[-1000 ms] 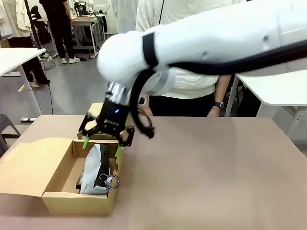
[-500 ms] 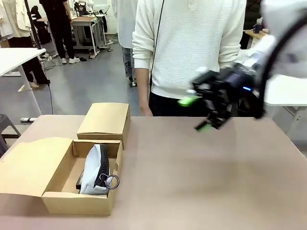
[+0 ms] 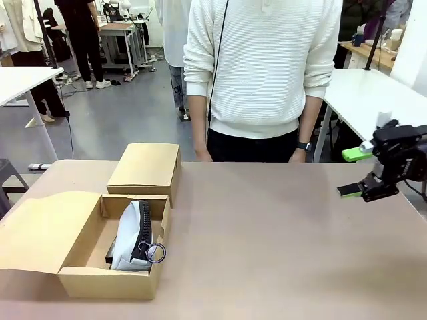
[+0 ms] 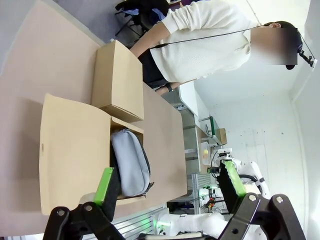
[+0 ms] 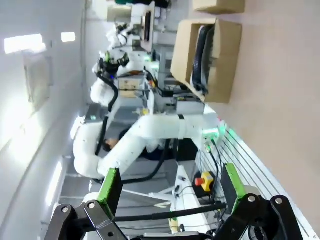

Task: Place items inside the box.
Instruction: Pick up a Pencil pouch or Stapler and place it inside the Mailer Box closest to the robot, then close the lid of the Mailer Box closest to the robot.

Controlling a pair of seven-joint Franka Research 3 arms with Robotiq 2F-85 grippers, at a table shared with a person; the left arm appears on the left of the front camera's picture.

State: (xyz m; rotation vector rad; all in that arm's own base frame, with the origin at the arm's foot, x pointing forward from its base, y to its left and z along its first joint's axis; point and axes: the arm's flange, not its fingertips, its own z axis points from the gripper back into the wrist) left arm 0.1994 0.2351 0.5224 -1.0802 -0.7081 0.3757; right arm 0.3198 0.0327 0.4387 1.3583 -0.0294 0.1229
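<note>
At desk's left front corner: open cardboard box (image 3: 80,267), flap folded out leftward, grey pencil case with black zipper (image 3: 133,235) standing on edge inside against right wall, metal ring pull (image 3: 155,252) near front. Something dark beside case, too hidden to name. Just behind: smaller closed cardboard box (image 3: 147,167). At right edge: right pincer (image 3: 353,172), green pads wide apart, empty, above bare desk (image 3: 280,233). Left pincer (image 4: 167,187) likewise spread, empty, high beside box. No legible writing. Person in white sweater (image 3: 263,67) at far side.

Front view faces the person across the table; all views share the box (image 3: 133,220)
</note>
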